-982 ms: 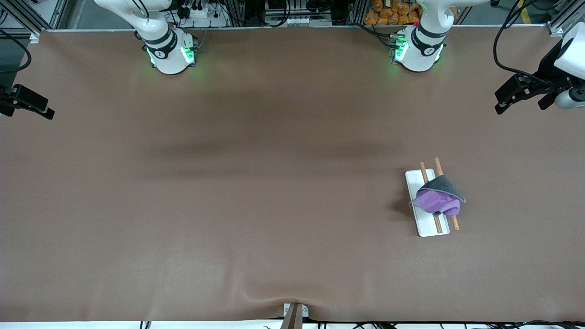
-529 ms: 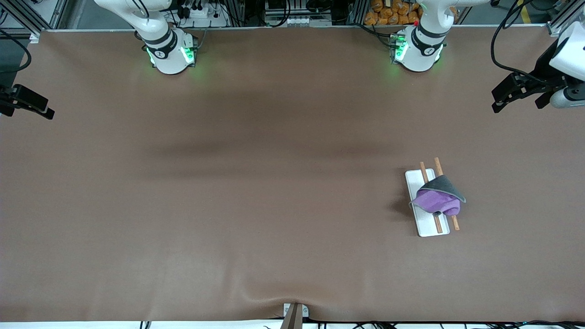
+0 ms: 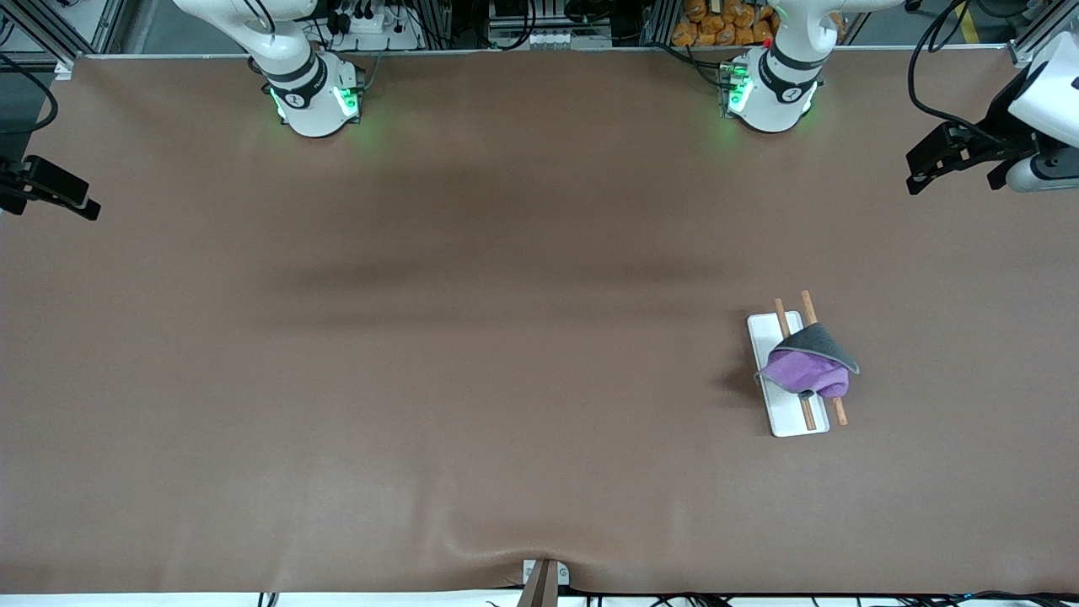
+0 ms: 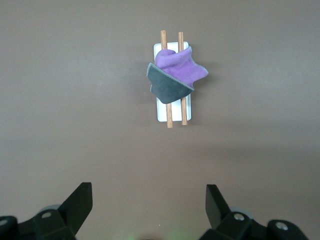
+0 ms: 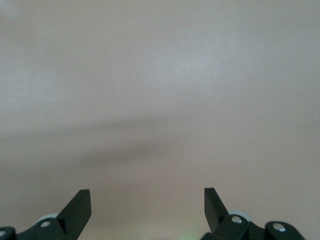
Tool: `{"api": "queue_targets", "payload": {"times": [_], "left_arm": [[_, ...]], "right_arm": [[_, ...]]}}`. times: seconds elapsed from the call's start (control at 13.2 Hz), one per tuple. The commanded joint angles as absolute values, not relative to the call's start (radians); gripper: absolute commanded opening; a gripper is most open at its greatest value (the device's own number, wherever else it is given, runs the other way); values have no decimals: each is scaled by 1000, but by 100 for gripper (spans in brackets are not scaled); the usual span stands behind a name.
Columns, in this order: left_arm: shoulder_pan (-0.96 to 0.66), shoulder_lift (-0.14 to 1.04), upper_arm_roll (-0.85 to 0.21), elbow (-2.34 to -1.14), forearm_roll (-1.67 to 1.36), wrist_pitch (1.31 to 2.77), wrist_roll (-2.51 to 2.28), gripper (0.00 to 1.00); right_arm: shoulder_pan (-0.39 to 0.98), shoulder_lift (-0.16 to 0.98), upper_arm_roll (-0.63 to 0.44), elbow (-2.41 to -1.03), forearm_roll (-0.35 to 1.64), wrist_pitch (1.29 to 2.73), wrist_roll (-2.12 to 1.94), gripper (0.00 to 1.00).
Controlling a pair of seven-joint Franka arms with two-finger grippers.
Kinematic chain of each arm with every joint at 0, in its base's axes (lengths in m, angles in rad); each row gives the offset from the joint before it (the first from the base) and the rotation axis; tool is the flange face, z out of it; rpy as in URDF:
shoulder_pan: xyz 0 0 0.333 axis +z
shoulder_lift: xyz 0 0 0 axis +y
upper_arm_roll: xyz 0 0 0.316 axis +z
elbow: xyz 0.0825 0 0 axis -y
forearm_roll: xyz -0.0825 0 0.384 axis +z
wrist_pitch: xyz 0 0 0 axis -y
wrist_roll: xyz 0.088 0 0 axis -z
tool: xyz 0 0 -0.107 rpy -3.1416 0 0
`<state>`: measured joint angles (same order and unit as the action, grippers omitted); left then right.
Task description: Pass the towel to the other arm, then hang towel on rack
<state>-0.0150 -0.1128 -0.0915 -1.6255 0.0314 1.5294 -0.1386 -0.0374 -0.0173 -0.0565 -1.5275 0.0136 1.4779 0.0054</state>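
1. Hanging bunched over both wooden rods (image 3: 810, 413) of the rack (image 3: 784, 417), the towel (image 3: 807, 364) shows purple on the part toward the front camera and dark grey on the part toward the arms' bases; a grey corner overhangs the rack's edge toward the left arm's end of the table.
2. Rack: white rectangular base flat on the brown table cover (image 3: 472, 354), rods running lengthwise and sticking out past the base at the end toward the bases. In the left wrist view the towel (image 4: 174, 75) covers the middle of the rods, leaving both rod ends bare.
3. Left gripper (image 3: 927, 169): up in the air over the table's edge at the left arm's end, well apart from the rack, fingers spread wide with nothing between them. In its own wrist view (image 4: 148, 210) the rack (image 4: 161, 112) lies ahead of the fingertips with only bare table cover between.
4. Right gripper (image 3: 80, 206): over the table's edge at the right arm's end, waiting, well apart from the towel. Its wrist view (image 5: 147, 210) shows the fingers wide apart and empty over plain table cover.
5. Surroundings: a small metal bracket (image 3: 544, 573) at the table edge nearest the front camera, where the cover wrinkles. Both arm bases show green lights.
6. Nothing on the table lies between either gripper and the rack.
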Motion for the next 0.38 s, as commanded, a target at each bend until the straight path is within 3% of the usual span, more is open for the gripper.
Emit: {"api": "queue_targets", "payload": {"times": [0.0, 0.3], "left_arm": [[-26, -100, -66, -1597, 18, 1505, -117, 100], [-26, -100, -64, -1598, 18, 1500, -118, 100]], "right_arm": [[-41, -23, -52, -1514, -2, 1463, 14, 100], [-41, -23, -52, -1514, -2, 1463, 14, 100]]}}
